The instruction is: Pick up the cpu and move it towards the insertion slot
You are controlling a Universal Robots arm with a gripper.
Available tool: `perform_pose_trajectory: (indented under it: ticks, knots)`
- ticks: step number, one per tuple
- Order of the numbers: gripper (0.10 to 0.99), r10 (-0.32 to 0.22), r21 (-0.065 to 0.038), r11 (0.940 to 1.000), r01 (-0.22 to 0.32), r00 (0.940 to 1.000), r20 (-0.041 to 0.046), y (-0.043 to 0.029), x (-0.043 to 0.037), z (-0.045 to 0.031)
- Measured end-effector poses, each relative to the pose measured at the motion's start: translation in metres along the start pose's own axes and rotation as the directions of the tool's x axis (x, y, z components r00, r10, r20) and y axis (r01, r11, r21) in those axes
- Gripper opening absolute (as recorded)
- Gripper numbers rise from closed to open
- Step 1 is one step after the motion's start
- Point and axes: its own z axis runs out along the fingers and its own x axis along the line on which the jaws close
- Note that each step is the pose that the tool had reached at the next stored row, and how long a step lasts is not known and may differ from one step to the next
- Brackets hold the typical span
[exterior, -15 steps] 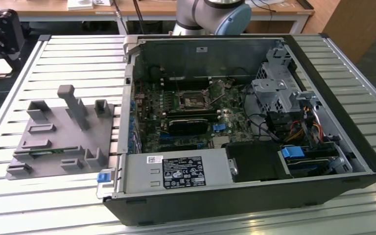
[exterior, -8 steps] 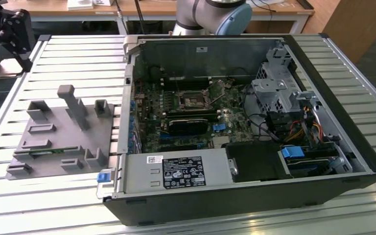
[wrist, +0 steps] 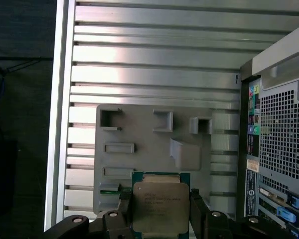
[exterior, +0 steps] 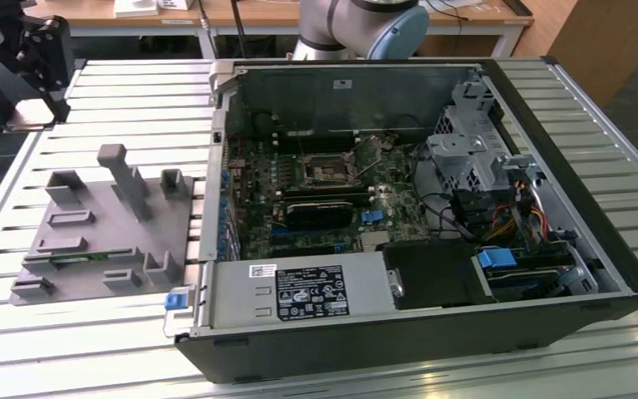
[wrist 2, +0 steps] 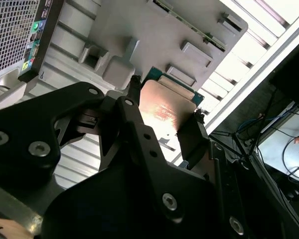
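Exterior view, left to right: grey fixture block [exterior: 80, 249] sits on the slatted aluminium table [exterior: 120, 91], just beside the open PC case [exterior: 541, 116]. The insertion slot [exterior: 328, 169] is on the board mid-case and unoccupied. Wooden desks [exterior: 296, 12] stand behind the table, with dark floor off its edges. Both wrist views: gripper [wrist: 160, 209] fingers [wrist: 123, 205] are clamped on opposite edges of the cpu [wrist: 159, 199], metal top facing the first wrist view, held above the fixture and well apart from the slot.
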Motion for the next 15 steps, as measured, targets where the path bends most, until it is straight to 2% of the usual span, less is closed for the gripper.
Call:
perform_pose_trajectory:
  ticks: [15]
  knots:
    - [0.545,0.000,0.000,1.0000,0.000,1.0000,-0.0001,-0.0005,-0.0228,-0.0001]
